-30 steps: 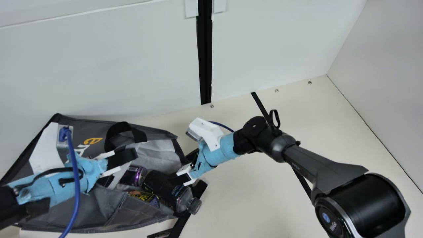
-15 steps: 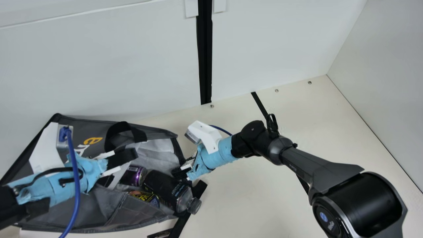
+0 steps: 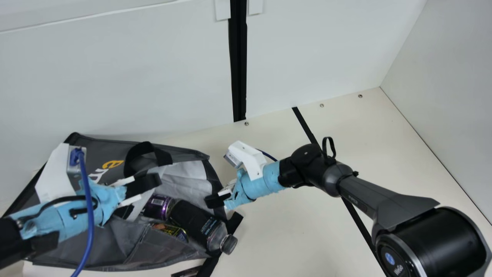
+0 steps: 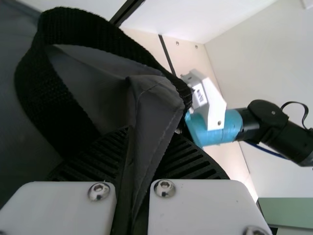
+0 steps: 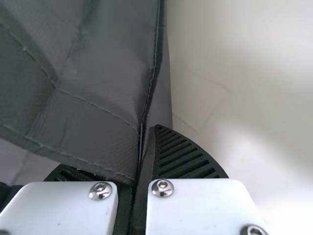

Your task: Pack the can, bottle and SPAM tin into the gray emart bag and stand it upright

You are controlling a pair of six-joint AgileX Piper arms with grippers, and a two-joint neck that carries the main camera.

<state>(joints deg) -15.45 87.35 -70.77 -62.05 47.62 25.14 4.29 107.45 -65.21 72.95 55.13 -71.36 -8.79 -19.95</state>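
Left pincer (image 3: 144,195) and right pincer (image 3: 210,201) grasp the gray emart bag (image 3: 169,252) near the tabletop's (image 3: 276,231) rear edge; inside: can (image 3: 158,207), SPAM tin (image 3: 172,231), and bottle (image 3: 198,223), partly protruding.

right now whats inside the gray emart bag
In the bag I see the can, the tin and the bottle, its cap poking out. The left gripper and bag fabric cover the deeper part.

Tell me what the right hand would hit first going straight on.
The bag, whose edge the right hand pinches; beyond that, perhaps the bottle, though depth is unclear.
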